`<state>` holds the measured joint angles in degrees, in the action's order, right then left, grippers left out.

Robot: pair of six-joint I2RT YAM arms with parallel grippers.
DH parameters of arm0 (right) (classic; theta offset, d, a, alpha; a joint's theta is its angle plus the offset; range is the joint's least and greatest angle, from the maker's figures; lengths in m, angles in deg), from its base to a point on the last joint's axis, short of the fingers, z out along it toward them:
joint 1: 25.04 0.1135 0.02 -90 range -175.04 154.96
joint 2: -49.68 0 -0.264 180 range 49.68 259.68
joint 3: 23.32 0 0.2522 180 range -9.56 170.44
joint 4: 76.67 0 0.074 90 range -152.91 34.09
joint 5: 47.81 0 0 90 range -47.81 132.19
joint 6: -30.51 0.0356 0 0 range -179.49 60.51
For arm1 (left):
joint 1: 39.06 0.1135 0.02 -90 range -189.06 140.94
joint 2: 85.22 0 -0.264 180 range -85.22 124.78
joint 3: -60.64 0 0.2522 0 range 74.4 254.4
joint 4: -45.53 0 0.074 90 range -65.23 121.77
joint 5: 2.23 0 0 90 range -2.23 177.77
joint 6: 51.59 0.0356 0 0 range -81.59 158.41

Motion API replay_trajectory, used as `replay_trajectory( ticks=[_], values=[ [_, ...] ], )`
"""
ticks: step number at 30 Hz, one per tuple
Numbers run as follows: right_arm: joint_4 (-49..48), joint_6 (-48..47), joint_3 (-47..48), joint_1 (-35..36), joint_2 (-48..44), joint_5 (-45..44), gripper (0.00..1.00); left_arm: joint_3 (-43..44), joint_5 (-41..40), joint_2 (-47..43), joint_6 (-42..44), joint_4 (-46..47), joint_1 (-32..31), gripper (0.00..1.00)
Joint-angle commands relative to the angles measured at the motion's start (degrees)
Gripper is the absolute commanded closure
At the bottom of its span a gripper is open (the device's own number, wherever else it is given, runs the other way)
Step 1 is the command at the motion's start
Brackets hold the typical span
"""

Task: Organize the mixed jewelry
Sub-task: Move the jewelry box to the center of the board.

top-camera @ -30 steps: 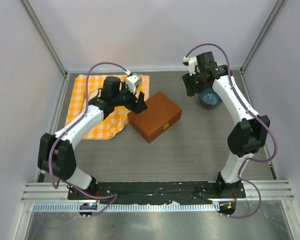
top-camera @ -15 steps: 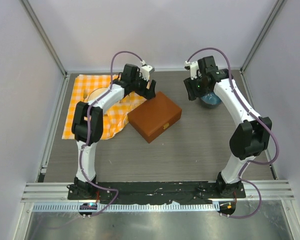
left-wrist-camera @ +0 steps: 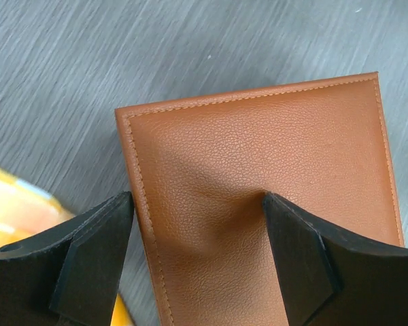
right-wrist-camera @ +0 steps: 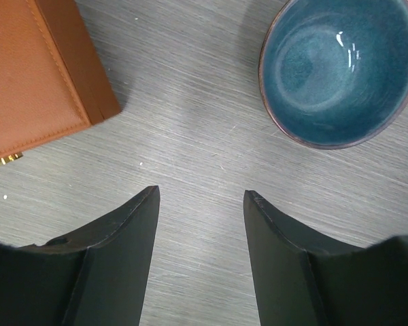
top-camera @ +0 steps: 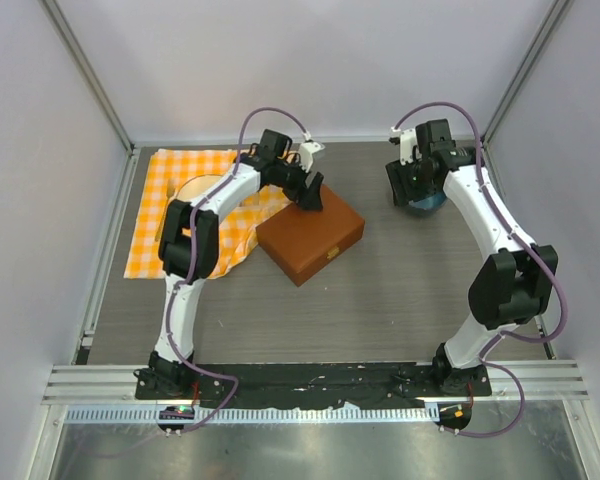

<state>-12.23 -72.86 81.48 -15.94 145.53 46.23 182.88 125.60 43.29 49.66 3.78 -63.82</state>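
Brown leather box (left-wrist-camera: 258, 204) shut; left tool (left-wrist-camera: 197, 200) over its far corner, jaws wide, empty; right tool (right-wrist-camera: 200, 193) part open, over table (right-wrist-camera: 190, 136) between box and blue bowl (right-wrist-camera: 340, 68). No jewelry seen in any view. Likely best: brace box, lift lid at clasp (right-wrist-camera: 1, 161) side.

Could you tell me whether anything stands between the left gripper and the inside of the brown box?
Yes: the box is shut, so its top bars the inside. The left gripper is open above it, with nothing else between. No jewelry shows in these views.
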Motion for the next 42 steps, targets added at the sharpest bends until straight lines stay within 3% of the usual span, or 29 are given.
replay_trajectory(
  ticks=[1,9,18,23,29,33,41,42],
  values=[
    [-2.07,-0.26,-1.83,0.04,-2.86,0.36,0.42,3.48,6.56,5.78,8.0,-16.65,-5.39,0.19],
    [-2.16,-1.84,-4.65,-0.75,-6.47,-2.97,0.42,4.19,8.15,7.46,10.46,-18.94,-10.74,0.2],
    [-2.16,-2.19,-6.75,-4.79,-9.81,-3.15,0.42,-1.43,-0.02,7.02,13.89,-14.74,-15.67,0.2],
    [-2.16,-2.37,-7.81,-6.64,-11.21,-2.45,0.42,-5.92,-2.84,5.09,14.42,-10.86,-16.2,0.21],
    [-1.9,-2.19,-7.9,-6.99,-12.09,-1.84,0.42,-2.94,-3.63,2.28,13.81,-11.12,-16.12,0.2],
    [-1.72,-2.19,-7.11,-7.17,-13.15,-1.66,0.41,0.32,-3.63,-0.88,9.95,-11.13,-15.42,0.2],
    [-2.42,0.18,-5.62,-7.7,-14.64,-0.69,0.39,-0.12,-5.13,-13.8,-7.7,-0.94,-10.15,0.19],
    [-3.03,0.88,-5.7,-7.96,-14.82,-0.69,0.32,-0.2,-4.87,-16.59,-9.12,-0.41,-9.62,0.19]
  ],
)
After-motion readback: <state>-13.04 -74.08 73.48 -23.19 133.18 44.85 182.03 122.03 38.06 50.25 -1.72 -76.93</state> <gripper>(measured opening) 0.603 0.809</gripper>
